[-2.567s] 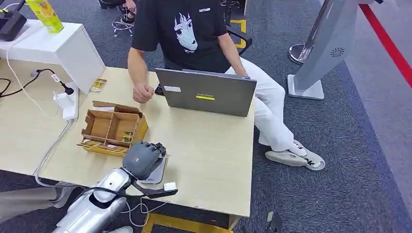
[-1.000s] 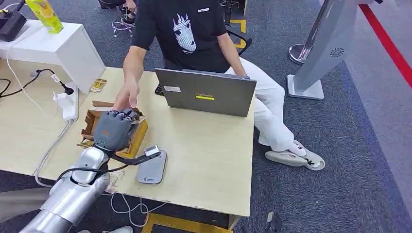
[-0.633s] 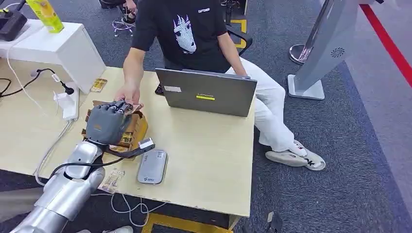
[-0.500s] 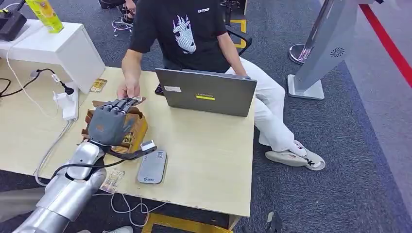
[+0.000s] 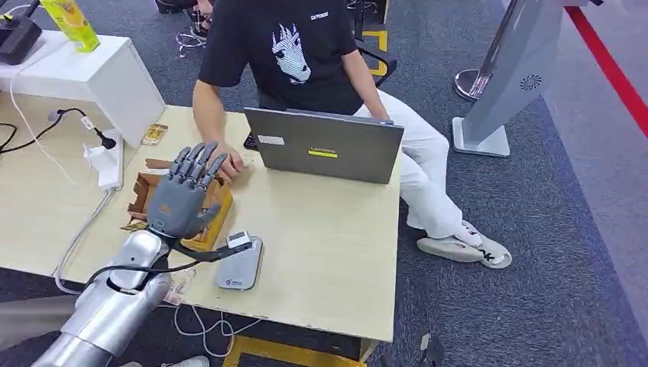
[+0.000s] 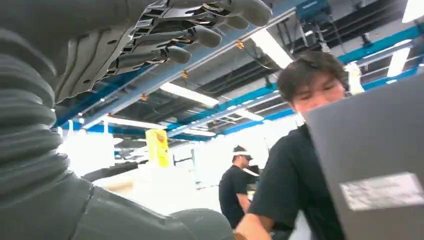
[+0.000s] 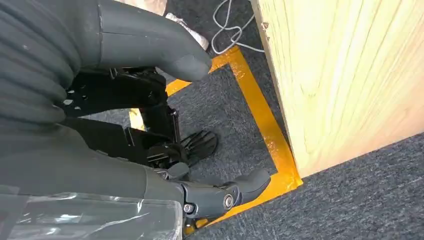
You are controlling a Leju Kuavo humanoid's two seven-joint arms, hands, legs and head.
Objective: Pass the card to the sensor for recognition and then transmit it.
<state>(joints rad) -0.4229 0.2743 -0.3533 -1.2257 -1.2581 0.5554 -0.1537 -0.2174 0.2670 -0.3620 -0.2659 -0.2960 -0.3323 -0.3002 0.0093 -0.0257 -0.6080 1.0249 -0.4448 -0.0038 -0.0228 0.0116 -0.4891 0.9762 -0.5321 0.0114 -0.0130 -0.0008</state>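
Observation:
My left hand [image 5: 183, 195] hovers over the cardboard box [image 5: 145, 200], palm down, fingers spread and holding nothing. In the left wrist view its fingers [image 6: 190, 35] stretch out straight and bare. The grey card sensor [image 5: 239, 264] lies flat on the table just right of my left wrist. A seated person's hand [image 5: 231, 164] rests on the table beside the laptop [image 5: 325, 145], with something small and pale at its fingertips; I cannot tell whether it is the card. My right hand [image 7: 75, 75] hangs beside the table's wooden side, holding nothing.
The box has dividers and several packets in it. A white power strip [image 5: 107, 164] with cables lies at the left, with a white cabinet [image 5: 92, 76] behind it. Yellow floor tape [image 7: 260, 115] runs along the wooden table side [image 7: 340, 75].
My left hand rose from the sensor to above the box, where the person's hand reached its fingertips. Since then the fingers have spread, and the person's hand has drawn back toward the laptop.

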